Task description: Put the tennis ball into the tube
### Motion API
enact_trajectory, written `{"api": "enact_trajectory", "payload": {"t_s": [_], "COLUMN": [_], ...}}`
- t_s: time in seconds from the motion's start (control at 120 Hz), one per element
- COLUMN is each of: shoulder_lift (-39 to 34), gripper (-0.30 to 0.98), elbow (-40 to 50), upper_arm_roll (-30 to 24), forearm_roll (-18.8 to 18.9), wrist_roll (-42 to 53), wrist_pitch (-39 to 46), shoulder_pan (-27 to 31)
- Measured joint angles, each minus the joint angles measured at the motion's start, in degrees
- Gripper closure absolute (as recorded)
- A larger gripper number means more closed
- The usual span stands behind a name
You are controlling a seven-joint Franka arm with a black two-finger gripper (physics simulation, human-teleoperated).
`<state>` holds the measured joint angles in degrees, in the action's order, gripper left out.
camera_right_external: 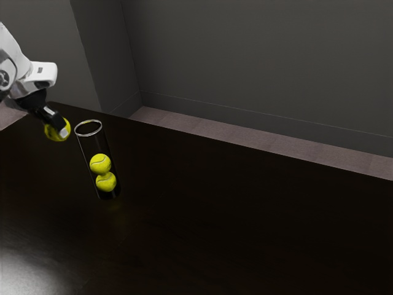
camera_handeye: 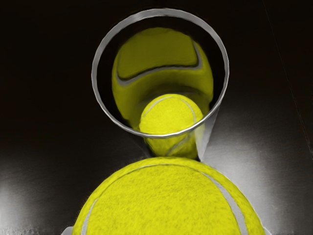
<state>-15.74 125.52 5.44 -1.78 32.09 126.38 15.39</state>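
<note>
- Yellow, with a pale seam, the tennis ball [camera_right_external: 51,131] is in my claw [camera_right_external: 59,128], a grip touching it from two opposite sides.
- Beside my claw, toward the exterior view's right, the clear tube [camera_right_external: 92,145] stands upright on the dark table [camera_right_external: 215,215]. Its open mouth, ringed by a silvery rim [camera_handeye: 160,12], faces up.
- My held ball is just beside that mouth, off to one side of the opening and apart from the rim.
- Lower than my claw, two more yellow balls sit stacked inside the tube: an upper ball [camera_right_external: 100,163] and, under it, a lower ball [camera_right_external: 105,182] near the tube's base.
- Within the rim, the wrist view gives me a big, dim yellow shape with a grey curving line, behind the brighter upper ball.
- My white arm [camera_right_external: 37,74] reaches down to the claw from the exterior view's upper left.
- Well beyond my claw, past the table's edge, lie a strip of dull pinkish floor [camera_right_external: 276,144] and a dark grey wall [camera_right_external: 245,61].
</note>
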Motion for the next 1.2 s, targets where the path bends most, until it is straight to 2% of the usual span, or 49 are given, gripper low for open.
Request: {"api": "enact_trajectory", "payload": {"t_s": [0.258,0.6,0.667,0.842,1.0,1.117,1.2], "shoulder_lift": [8.89,15.93,16.81,17.79,17.17,14.52,13.5], "gripper": [0.38,0.36,0.3,0.15,0.07,0.04,0.03], "elbow": [-10.58,-18.91,-19.62,-20.46,-20.13,-20.8,-25.24], "upper_arm_roll": [-2.44,-3.97,-4.02,-3.65,-3.49,-3.74,-3.85], "forearm_roll": [0.89,0.86,0.75,0.1,-0.21,-0.4,-0.25], "wrist_roll": [-6.47,-11.71,-12.35,-13.39,-14.06,-14.43,-14.71], "wrist_pitch": [-6.87,-9.0,-9.1,-9.4,-9.87,-14.36,-19.05], "shoulder_pan": [0.0,-0.83,-1.03,-1.42,-0.43,0.76,0.73]}}
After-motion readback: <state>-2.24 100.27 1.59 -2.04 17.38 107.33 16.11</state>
